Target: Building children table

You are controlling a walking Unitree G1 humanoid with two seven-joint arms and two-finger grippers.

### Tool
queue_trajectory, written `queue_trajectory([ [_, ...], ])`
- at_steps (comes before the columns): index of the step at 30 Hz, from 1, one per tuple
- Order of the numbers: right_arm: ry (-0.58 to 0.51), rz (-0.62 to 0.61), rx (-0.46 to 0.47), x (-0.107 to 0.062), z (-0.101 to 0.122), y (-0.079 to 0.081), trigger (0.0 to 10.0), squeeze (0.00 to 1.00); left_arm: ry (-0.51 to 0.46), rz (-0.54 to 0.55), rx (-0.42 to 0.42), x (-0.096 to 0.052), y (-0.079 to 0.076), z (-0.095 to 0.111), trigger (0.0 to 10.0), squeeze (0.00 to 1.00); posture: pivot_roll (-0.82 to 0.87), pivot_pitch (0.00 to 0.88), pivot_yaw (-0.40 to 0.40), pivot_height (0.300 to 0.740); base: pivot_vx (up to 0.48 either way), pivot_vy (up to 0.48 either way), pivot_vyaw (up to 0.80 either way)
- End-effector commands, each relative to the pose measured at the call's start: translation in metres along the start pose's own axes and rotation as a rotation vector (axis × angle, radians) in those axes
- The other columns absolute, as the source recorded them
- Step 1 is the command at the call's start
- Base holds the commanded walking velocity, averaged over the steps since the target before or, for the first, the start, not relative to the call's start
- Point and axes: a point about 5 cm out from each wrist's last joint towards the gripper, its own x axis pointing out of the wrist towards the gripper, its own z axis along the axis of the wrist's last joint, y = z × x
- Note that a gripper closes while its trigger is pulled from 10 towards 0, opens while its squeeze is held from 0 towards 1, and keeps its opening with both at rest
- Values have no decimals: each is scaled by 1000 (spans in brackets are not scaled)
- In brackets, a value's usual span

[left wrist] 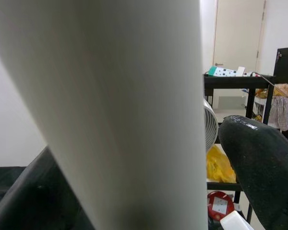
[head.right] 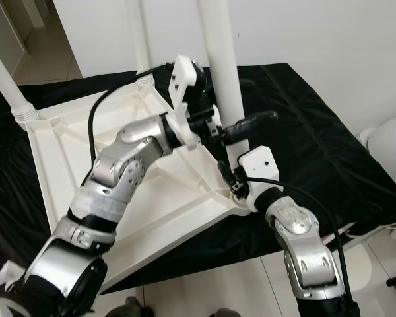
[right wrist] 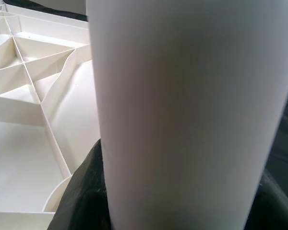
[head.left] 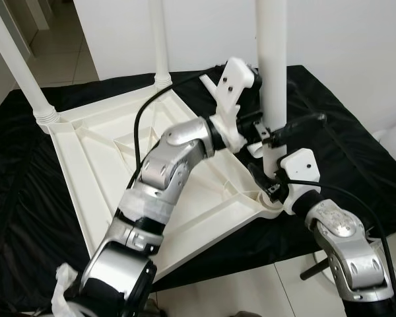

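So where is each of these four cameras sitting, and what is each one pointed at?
Left eye view: on the head, looking down at the upturned white tabletop on black cloth; both silver arms show.
Right eye view: same head, same scene, shifted sideways.
Left wrist view: on the left arm, pressed close to the white table leg; two black fingers show.
Right wrist view: on the right arm, facing that leg's lower end.
Shared: all four see the leg; left gripper and right gripper hold it.
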Motion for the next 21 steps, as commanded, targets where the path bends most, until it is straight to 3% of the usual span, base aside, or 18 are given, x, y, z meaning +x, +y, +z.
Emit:
queue_trajectory([
  [1,-10,10,-12,0,5,-1,10000,0,5,4,6,-1,3,0,10000,0,-73,0,39,740,0,0,0],
  [5,-5,21,-23,0,5,-2,10000,0,8,-11,3,-1,5,2,10000,0,-70,0,40,740,0,0,0],
  [12,12,28,-42,-1,3,-5,10000,0,2,-79,-76,-4,8,10,10000,0,-62,0,41,740,0,0,0],
  [13,19,32,-45,-1,2,-4,10000,0,-3,-101,-98,-6,9,12,6431,0,-57,0,45,740,0,0,0],
  [16,21,32,-46,-1,2,-4,10000,0,-2,-105,-98,-6,10,12,6431,0,-57,0,45,740,0,0,0],
  [17,23,28,-50,-1,2,-6,10000,0,-23,-123,-93,-8,10,14,0,0,-55,0,45,740,0,0,0],
  [21,26,22,-55,-1,1,-7,10000,0,-34,-136,-106,-9,10,16,0,0,-52,0,47,740,0,0,0],
])
